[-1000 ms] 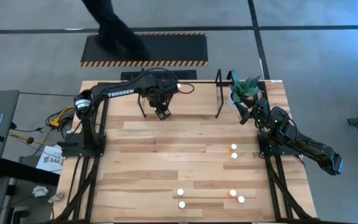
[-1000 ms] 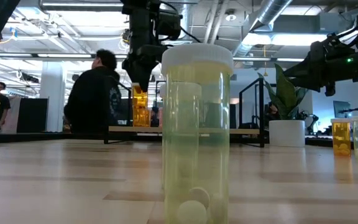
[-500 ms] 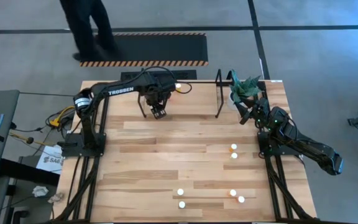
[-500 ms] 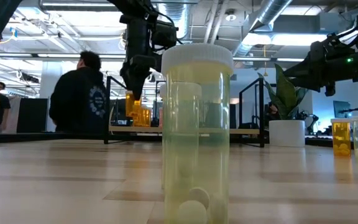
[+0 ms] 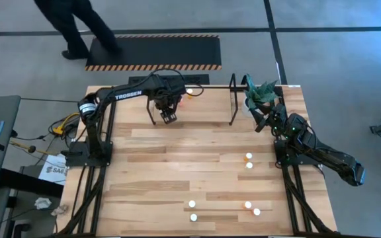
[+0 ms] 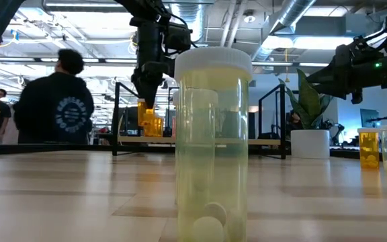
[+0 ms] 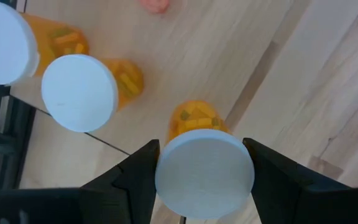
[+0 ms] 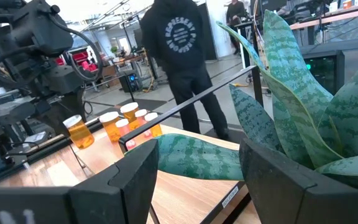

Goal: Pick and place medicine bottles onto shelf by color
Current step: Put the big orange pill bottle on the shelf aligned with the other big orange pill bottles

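- The wooden table [image 5: 177, 165] carried the whole scene, with the shelf [image 5: 232, 99] standing along its far edge and a person [image 6: 54, 101] walking in the room beyond.
- The left arm reached over the shelf's left end; the right arm waited by the potted plant [image 5: 260, 94] at the far right corner, the right gripper [image 8: 194, 180] spread wide and empty.
- The left gripper [image 7: 204, 171] was part-closed around an orange bottle [image 7: 199, 134], its two fingers [image 7: 135, 180] pressed to either side of the white cap.
- In the low view that bottle hung just above the shelf floor, beside orange bottles [image 7: 79, 87] already standing there.
- Loose medicine bottles [image 5: 249, 160] remained in close pairs on the near half of the table.
- Judged from this, the placing step was in hand: the next move called for lowering the bottle upright next to its orange neighbours, then releasing without nudging them.
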{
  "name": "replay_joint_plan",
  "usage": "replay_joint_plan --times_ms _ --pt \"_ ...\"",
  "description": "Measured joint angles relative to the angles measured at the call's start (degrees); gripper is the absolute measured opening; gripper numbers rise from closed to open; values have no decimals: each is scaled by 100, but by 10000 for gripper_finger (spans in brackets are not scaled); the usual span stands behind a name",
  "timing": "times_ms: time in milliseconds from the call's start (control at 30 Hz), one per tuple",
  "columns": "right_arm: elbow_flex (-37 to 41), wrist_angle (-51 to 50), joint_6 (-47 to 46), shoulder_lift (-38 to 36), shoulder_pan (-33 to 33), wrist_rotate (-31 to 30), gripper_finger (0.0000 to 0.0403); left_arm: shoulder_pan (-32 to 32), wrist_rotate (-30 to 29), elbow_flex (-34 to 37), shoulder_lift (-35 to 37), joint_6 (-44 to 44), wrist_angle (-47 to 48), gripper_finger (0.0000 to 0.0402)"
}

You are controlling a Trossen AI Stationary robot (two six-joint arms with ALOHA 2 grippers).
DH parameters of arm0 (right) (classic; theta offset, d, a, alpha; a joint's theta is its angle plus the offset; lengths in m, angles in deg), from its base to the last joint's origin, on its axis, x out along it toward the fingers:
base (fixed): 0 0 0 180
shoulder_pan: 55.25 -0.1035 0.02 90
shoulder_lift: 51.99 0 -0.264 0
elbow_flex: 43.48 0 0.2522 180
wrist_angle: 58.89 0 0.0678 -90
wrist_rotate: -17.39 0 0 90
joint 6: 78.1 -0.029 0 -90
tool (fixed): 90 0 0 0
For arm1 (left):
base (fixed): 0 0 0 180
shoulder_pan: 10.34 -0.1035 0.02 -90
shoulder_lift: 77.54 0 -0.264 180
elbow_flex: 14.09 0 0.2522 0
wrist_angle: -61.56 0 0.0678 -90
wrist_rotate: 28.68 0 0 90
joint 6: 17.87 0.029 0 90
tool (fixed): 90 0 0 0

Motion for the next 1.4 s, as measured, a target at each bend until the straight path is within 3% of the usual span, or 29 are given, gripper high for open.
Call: replay_joint_plan --times_ms 267,533,867,1400 --pt "-1 0 0 0 1 0 249 0 22 0 0 104 -140 191" --pt "-1 0 0 1 0 0 249 0 319 452 2 -22 -438 191" --pt "0 -2 0 1 0 0 249 -111 132 450 2 295 -442 191" --pt "0 -1 0 0 2 0 249 -175 339 705 29 403 -658 192"
